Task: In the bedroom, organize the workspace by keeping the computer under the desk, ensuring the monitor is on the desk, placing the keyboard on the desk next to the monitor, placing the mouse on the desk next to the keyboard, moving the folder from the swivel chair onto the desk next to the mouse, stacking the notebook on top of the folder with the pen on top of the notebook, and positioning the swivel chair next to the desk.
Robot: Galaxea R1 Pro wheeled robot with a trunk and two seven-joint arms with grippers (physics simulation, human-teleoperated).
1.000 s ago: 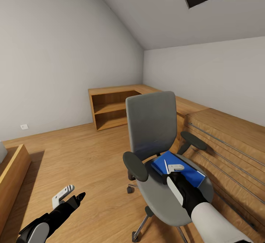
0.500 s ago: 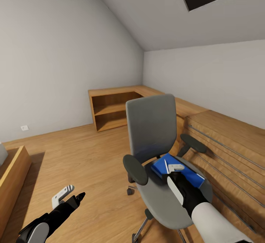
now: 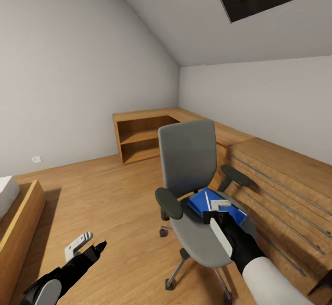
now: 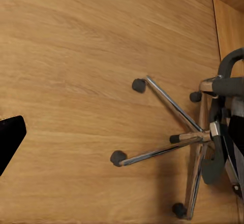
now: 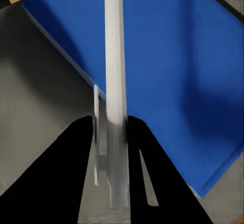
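Observation:
The grey swivel chair (image 3: pixel 186 157) stands on the wooden floor with a blue folder (image 3: pixel 197 202) lying on its seat. Just above the folder's near edge, my right gripper (image 3: pixel 213 210) is shut on the thin white pen (image 3: pixel 207 202), which sticks out forward. The right wrist view shows the pen (image 5: pixel 115 82) clamped between the black fingers (image 5: pixel 81 153), over the folder (image 5: pixel 178 71) and the grey seat (image 5: pixel 40 107). My left gripper (image 3: pixel 90 245) hangs open and empty low at the left. The chair's chrome star base (image 4: pixel 173 142) appears in the left wrist view.
A wooden corner shelf unit (image 3: pixel 138 136) stands against the far wall behind the chair. A low wooden cabinet (image 3: pixel 276 166) with metal rails runs along the right wall. A wooden bed frame (image 3: pixel 18 212) sits at the left. Open floor (image 3: pixel 106 194) lies between.
The whole picture has shifted a little, so the camera moved. My right gripper keeps the pen over the folder. The left arm looks unchanged.

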